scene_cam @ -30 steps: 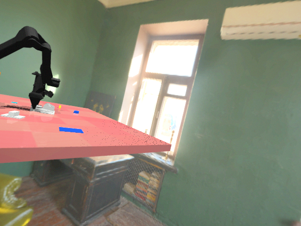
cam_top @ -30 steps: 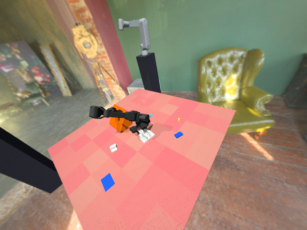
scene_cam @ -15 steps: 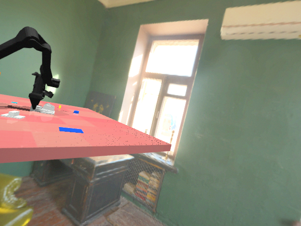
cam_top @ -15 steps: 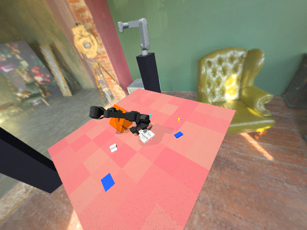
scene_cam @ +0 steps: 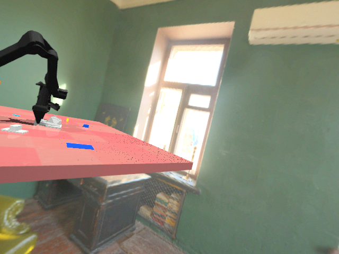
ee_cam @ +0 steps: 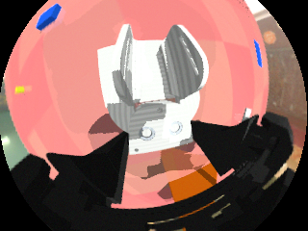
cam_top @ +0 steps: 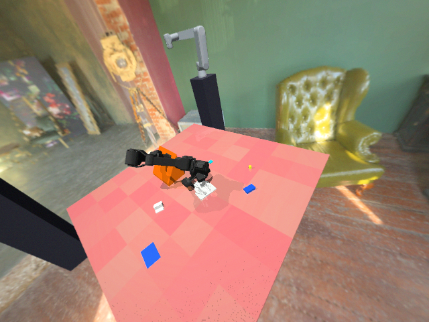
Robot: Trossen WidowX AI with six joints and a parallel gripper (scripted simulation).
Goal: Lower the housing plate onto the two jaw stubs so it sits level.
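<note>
My gripper is shut on the housing plate, a small white and grey plate with two ringed round holes, held low over the table. Two upright, curved grey jaws stand just beyond it on a white base: the left jaw and the right jaw. In the wrist view the housing plate overlaps the near ends of the jaws. The stubs and pins are hidden under it. I cannot tell whether the plate touches them or sits level.
A white stepped piece, a blue block, a flat blue square, a yellow piece and a cyan piece lie around. An orange block stands behind the arm.
</note>
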